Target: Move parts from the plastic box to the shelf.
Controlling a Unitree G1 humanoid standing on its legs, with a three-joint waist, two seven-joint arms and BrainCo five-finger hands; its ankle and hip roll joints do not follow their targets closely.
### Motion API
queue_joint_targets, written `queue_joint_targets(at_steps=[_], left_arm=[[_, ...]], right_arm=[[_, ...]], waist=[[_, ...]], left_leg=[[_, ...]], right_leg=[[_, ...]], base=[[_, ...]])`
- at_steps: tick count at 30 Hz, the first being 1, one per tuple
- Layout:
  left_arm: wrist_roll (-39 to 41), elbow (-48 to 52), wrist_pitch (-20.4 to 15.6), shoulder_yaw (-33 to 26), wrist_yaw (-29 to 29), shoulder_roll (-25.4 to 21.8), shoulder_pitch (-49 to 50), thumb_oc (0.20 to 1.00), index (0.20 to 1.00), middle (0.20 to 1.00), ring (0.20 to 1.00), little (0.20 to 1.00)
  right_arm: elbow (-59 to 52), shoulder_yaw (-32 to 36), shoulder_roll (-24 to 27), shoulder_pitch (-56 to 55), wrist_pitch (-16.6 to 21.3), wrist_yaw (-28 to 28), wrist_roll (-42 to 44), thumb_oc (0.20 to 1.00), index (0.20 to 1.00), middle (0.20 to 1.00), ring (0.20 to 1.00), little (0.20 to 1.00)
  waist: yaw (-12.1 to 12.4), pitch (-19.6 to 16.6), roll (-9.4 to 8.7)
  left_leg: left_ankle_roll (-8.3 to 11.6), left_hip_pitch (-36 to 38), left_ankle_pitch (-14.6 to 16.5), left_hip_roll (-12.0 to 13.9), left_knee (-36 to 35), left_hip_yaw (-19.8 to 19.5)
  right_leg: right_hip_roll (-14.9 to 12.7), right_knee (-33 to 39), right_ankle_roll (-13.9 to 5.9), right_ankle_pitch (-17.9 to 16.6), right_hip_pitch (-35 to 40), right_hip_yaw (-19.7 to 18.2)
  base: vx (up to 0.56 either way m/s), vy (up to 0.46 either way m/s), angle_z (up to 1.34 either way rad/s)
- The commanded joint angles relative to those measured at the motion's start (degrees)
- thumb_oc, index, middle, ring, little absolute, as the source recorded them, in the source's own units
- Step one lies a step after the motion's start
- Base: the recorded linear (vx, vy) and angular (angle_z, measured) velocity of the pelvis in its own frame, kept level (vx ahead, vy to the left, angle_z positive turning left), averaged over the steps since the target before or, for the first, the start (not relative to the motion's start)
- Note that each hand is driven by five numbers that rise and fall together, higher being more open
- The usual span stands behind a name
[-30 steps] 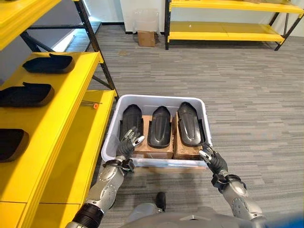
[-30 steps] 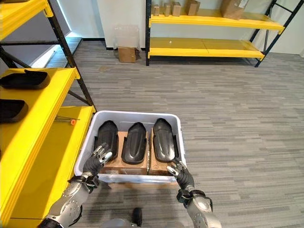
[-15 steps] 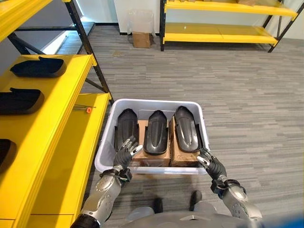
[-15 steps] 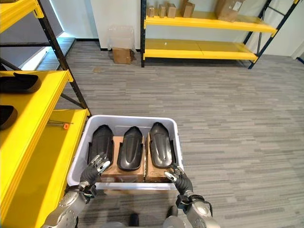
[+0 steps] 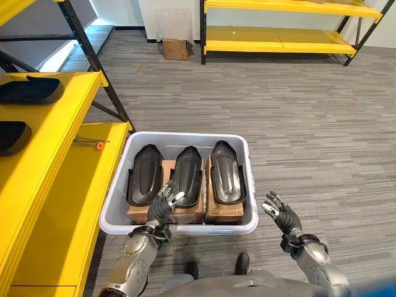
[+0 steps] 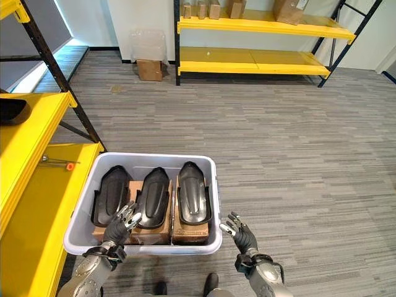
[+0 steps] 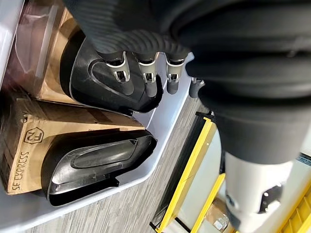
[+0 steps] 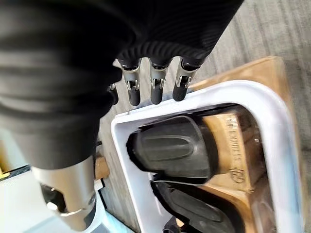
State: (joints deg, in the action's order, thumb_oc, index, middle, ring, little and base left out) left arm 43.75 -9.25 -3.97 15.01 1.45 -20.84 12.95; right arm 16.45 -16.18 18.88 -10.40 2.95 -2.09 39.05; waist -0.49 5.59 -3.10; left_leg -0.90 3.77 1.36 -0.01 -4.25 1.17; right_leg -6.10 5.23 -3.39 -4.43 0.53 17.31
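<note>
While both hands' fingers spread empty, the plastic box [image 5: 115,210] holds 3 black parts [image 5: 225,172] on cardboard boxes [image 5: 224,211].

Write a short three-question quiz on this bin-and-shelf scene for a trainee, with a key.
1. True or false: the right hand rests inside the pale grey plastic box.
2. How many black moulded plastic parts lie in the box? A) two B) three C) five
3. Fill in: the parts rest on brown ____ boxes.

Key:
1. False; it hangs open over the grey carpet, beside the box's right wall, while the left hand reaches open over the near rim.
2. B
3. cardboard
</note>
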Motion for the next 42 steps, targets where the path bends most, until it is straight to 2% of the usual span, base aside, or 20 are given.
queue_joint_targets(at_steps=[1,11,17,19,27,42], left_arm=[[-1.6,5.3,-2.8,-2.3,-1.6,-1.0,0.2,1.0,1.0,1.0,1.0,1.0],[-0.2,9.0,-3.7,-1.3,-1.7,-2.0,-2.5,1.0,1.0,1.0,1.0,1.0],[1.1,11.1,-5.3,-0.2,-0.6,-2.3,-6.6,1.0,1.0,1.0,1.0,1.0],[2.6,11.8,-6.5,0.9,0.2,-2.5,-8.9,1.0,1.0,1.0,1.0,1.0],[3.8,12.7,-8.4,4.0,1.8,-3.5,-12.6,1.0,1.0,1.0,1.0,1.0],[4.9,13.2,-10.5,7.5,3.2,-2.7,-17.1,1.0,1.0,1.0,1.0,1.0]], right_arm=[[-6.0,-0.8,2.3,5.5,3.7,-0.6,-2.2,1.0,1.0,1.0,1.0,1.0],[-7.1,-4.4,0.6,16.1,5.3,2.5,-3.6,1.0,1.0,1.0,1.0,1.0],[-5.8,-7.0,-1.2,25.9,6.1,5.6,-3.6,1.0,1.0,1.0,1.0,1.0],[-2.9,-7.7,-1.7,32.1,6.7,9.2,-6.4,1.0,1.0,1.0,1.0,1.0],[6.5,-8.1,-3.1,44.2,8.1,15.8,-7.6,1.0,1.0,1.0,1.0,1.0],[23.2,-7.4,-1.5,58.6,9.0,19.7,-3.8,1.0,1.0,1.0,1.0,1.0]], waist=[[0.9,-1.0,0.56],[2.4,0.4,1.04],[3.5,3.0,1.05],[4.4,5.7,1.21],[5.9,11.0,2.35],[7.4,16.5,4.37]], left_leg=[[0.69,-2.2,1.3,2.2,0.5,1.6],[0.86,-3.4,0.9,2.0,0.4,1.4],[0.96,-6.0,0.4,1.7,1.0,1.4],[1.04,-9.2,-0.1,1.7,2.3,1.3],[1.09,-17.0,-1.7,1.3,4.9,1.8],[1.29,-22.8,-3.4,1.5,5.8,2.5]], right_leg=[[-2.4,-5.0,-3.87,5.4,0.4,-1.7],[-2.5,-3.6,-3.75,5.2,0.5,-1.5],[-2.8,-3.0,-3.62,4.4,-1.1,-1.3],[-3.0,-3.1,-3.44,3.4,-3.8,-1.5],[-3.5,-3.4,-3.26,0.5,-11.2,-2.9],[-3.9,-5.2,-2.96,-0.7,-18.3,-4.1]], base=[[0.07,-0.039,-0.01],[0.0,-0.002,0.01],[-0.08,-0.003,0.03],[-0.2,-0.015,0.02],[-0.15,0.002,0.01],[-0.04,0.004,-0.05]])
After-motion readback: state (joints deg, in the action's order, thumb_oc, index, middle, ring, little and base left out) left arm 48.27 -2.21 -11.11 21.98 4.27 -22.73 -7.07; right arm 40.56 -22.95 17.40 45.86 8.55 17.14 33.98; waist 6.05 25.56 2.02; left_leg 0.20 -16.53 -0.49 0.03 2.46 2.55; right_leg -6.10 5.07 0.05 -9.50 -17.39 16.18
